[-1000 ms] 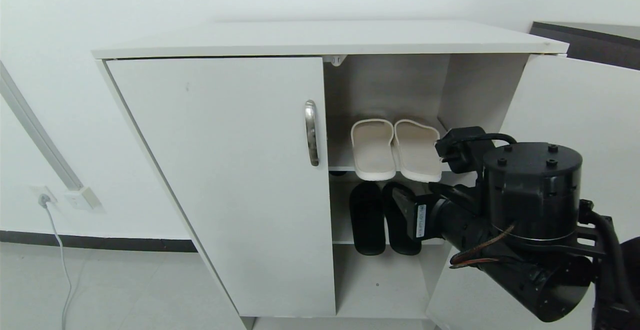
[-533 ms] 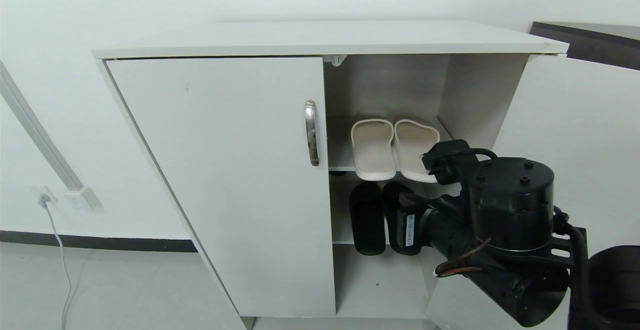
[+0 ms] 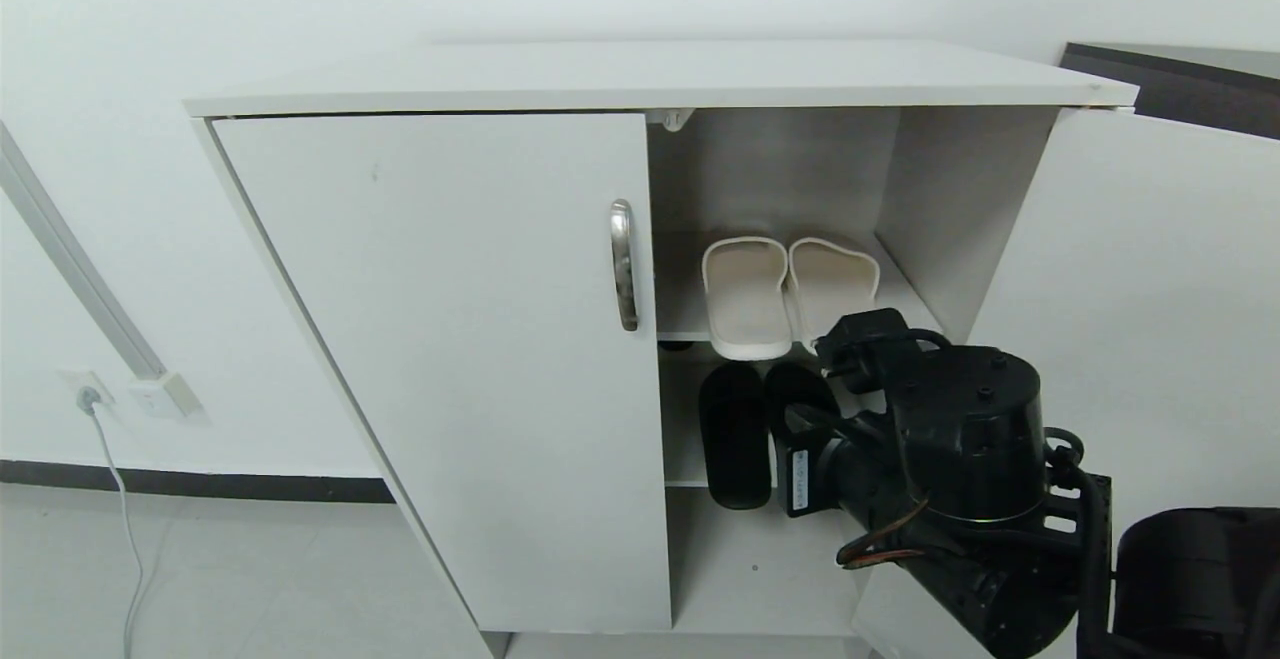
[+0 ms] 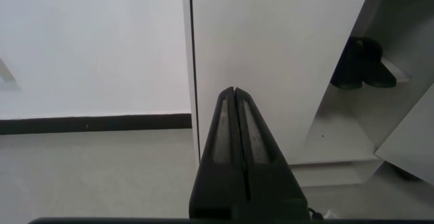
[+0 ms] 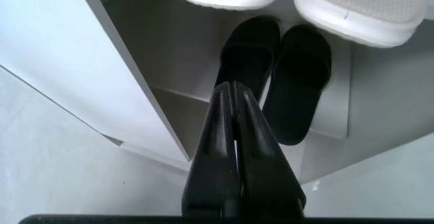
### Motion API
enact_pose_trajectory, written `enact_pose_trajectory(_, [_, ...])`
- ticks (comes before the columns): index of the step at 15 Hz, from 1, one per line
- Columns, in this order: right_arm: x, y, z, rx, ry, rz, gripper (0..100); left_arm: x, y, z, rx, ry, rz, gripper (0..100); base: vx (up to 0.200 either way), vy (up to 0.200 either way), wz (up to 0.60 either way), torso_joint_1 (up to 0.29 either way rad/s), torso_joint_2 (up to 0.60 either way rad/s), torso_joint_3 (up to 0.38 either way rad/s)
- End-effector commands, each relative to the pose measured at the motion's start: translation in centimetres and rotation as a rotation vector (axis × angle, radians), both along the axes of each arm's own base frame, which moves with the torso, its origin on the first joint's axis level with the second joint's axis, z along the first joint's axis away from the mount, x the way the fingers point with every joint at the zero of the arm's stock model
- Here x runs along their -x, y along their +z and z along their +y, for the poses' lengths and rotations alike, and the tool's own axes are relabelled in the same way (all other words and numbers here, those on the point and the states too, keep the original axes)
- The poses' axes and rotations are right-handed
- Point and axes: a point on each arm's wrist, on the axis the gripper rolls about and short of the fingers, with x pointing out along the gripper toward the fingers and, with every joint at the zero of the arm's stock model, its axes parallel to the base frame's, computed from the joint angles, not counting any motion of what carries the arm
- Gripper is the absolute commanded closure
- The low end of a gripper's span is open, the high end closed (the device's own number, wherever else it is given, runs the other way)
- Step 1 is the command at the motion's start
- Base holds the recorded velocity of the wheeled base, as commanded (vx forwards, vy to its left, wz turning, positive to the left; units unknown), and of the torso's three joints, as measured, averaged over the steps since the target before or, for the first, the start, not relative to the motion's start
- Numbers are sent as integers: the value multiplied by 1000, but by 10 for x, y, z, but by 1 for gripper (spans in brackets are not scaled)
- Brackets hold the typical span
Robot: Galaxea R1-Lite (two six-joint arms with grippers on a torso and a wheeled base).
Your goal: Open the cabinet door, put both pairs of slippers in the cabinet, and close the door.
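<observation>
Cabinet [image 3: 640, 74] status: white unit against a white wall, with the left door [image 3: 450, 359] closed and the right door [image 3: 1130, 319] swung wide open toward the robot's right. A metal handle [image 3: 622, 265] stands vertically at the inner edge of the left door. Inside the open half, the white slippers [image 3: 748, 294] lie side by side on the upper shelf, touching each other, with one end of each at the shelf's front edge. The black slippers [image 3: 735, 434] lie side by side on the shelf directly below, also at the front edge. The bottom compartment lies under that shelf. The right arm [image 3: 965, 439] sits in front of the open half, low and to the right of the black slippers. The right gripper [image 5: 234, 88] has its fingers pressed together with nothing between them, just outside the shelf that bears the black pair. The left gripper [image 4: 234, 91] is likewise clenched and holds nothing, facing the lower part of the closed left door above the grey floor [image 3: 200, 579]. A wall socket [image 3: 88, 397] with a cable is mounted left of the cabinet.
</observation>
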Motion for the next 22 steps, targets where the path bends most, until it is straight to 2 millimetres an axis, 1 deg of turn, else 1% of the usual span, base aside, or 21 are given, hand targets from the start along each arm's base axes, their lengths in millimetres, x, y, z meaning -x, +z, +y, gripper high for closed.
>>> enact_pose_trajectory(1, [-1,-3,2,8,0,6,100,0,0,0,0,0,1,100,-200,0,0,17,2,7])
enact_pose_trajectory(12, [-2,-14,1,42,-8,20,100,0,0,0,-1,-1,1,100,-200,0,0,2,3,5])
enact_pose_trajectory(19, [-6,-19,-4,47,-22,27,100,0,0,0,-6,-1,-1,100,0,0,0,0,0,0])
enact_pose_trajectory(22, [-5,-18,-5,44,-24,23,100,0,0,0,-4,-1,1,100,0,0,0,2,-154,-253])
